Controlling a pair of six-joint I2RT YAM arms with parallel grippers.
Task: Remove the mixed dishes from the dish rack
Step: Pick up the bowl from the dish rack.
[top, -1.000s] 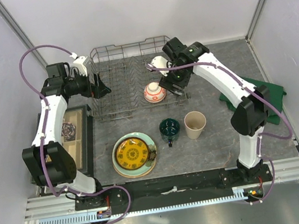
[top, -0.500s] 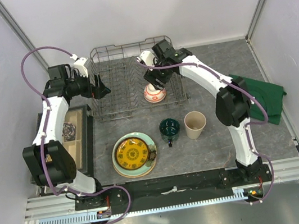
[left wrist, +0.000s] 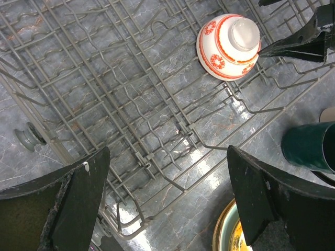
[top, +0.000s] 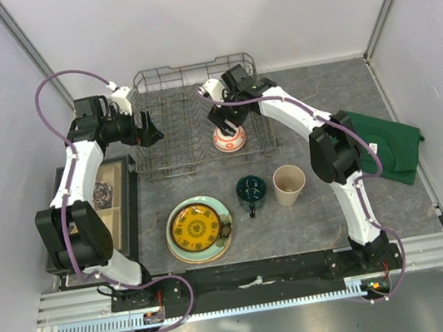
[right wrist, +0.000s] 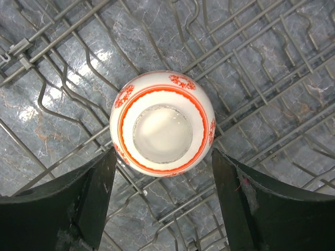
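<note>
Grey wire rack [top: 167,132] is sitting at the far middle of the table. It is holding only the bowl [right wrist: 162,123], which is lying upside down toward the rack's near right corner. The right gripper [top: 224,121] is hovering directly over the bowl with its jaws spread. One finger [right wrist: 97,193] is flanking each side of the bowl, and whether they are touching it cannot be told. The left gripper [top: 151,130] is hanging wide apart over the rack's left side, gripping nothing. Nearer, the mug [top: 251,188] and cup [top: 289,183] are standing side by side on the table, the cup on the right. Left of them, the yellow plate [top: 195,227] is lying on the green plate [top: 222,210]. A tray [top: 132,199] is lying at the left and a green cloth [top: 391,147] at the right.
</note>
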